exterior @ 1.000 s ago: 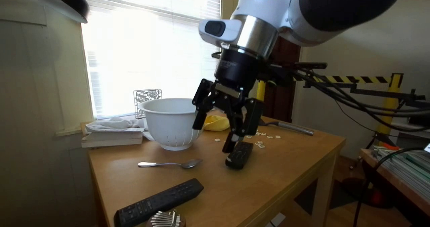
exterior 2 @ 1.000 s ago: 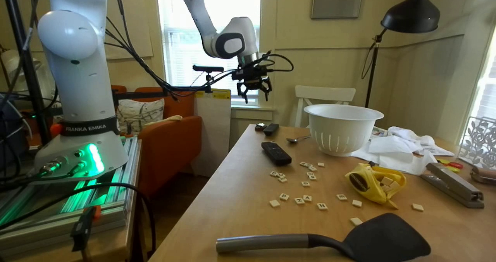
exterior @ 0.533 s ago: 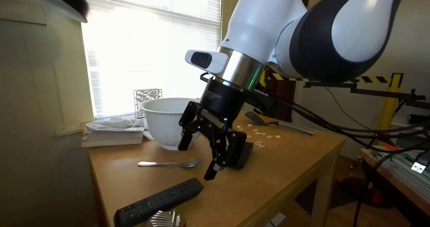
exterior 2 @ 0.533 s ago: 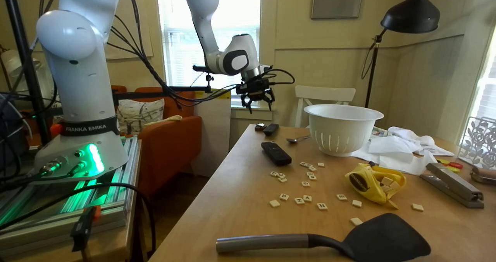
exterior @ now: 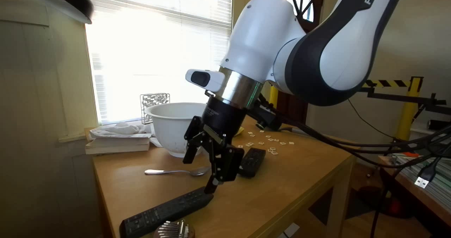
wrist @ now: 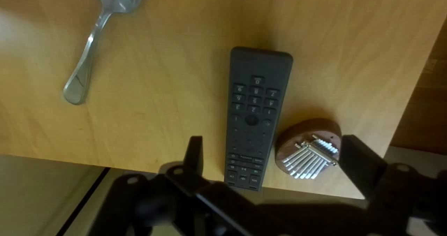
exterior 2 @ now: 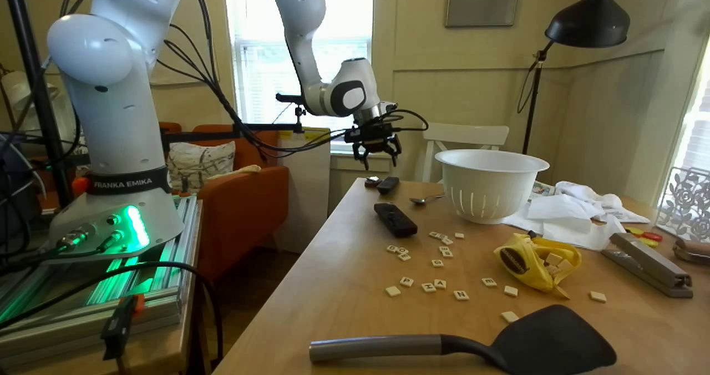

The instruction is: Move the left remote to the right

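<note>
The left remote is a long, slim black remote (exterior: pixel 165 211) flat on the table. It also shows in an exterior view (exterior 2: pixel 388 185) and in the wrist view (wrist: pixel 257 117), with one end at the table's edge. My gripper (exterior: pixel 199 174) is open and empty, tilted, above the table near the remote's inner end. It shows above the remote in an exterior view (exterior 2: pixel 380 165). In the wrist view my gripper's fingers (wrist: pixel 272 143) are spread wide, with the remote and a small thumb piano (wrist: pixel 310 150) between them in the picture. The shorter black remote (exterior: pixel 253 162) lies farther up the table.
The thumb piano (exterior: pixel 175 230) sits close beside the long remote. A spoon (exterior: pixel 169 172) lies near a white colander (exterior: pixel 176 125). Letter tiles (exterior 2: pixel 437 263), a yellow pouch (exterior 2: pixel 521 261), a stapler (exterior 2: pixel 649 264) and a spatula (exterior 2: pixel 383 348) lie on the table.
My open gripper has moved down and across the table, from above the shorter remote to near the long remote. The objects on the table have not moved.
</note>
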